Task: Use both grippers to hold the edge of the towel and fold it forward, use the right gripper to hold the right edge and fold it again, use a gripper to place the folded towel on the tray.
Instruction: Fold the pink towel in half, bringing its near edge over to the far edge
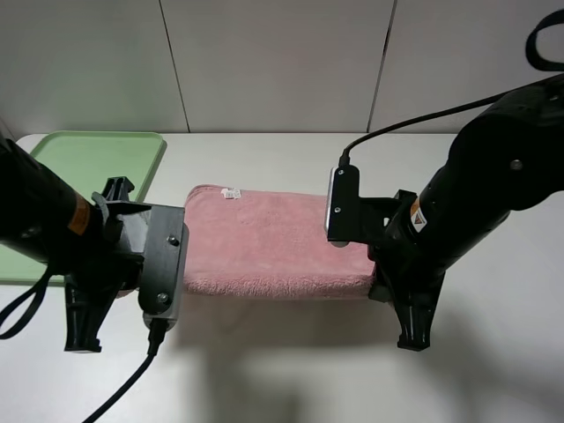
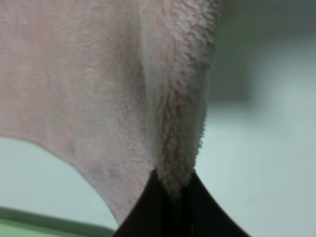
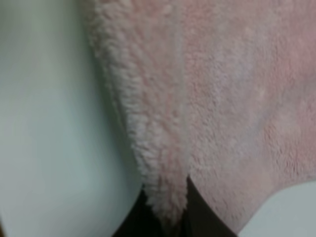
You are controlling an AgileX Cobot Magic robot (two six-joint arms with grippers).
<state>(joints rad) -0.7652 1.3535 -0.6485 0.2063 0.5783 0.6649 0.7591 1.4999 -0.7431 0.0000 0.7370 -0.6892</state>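
Observation:
The pink towel (image 1: 273, 242) lies across the middle of the white table, its small white tag (image 1: 231, 193) at the far left corner. My left gripper (image 2: 173, 190) is shut on the towel (image 2: 123, 89) at its left end, fluffy cloth pinched between the black fingers. At the right end my right gripper (image 3: 168, 217) is likewise shut on the towel (image 3: 222, 98). In the high view both arm ends flank the towel, left gripper (image 1: 137, 282) and right gripper (image 1: 374, 280), their fingertips hidden behind cloth and housings. The pale green tray (image 1: 88, 159) sits at the far left.
A sliver of the tray (image 2: 29, 224) shows below the cloth in the left wrist view. A black cable trails from the left gripper over the table's near side. A grey panelled wall stands behind the table.

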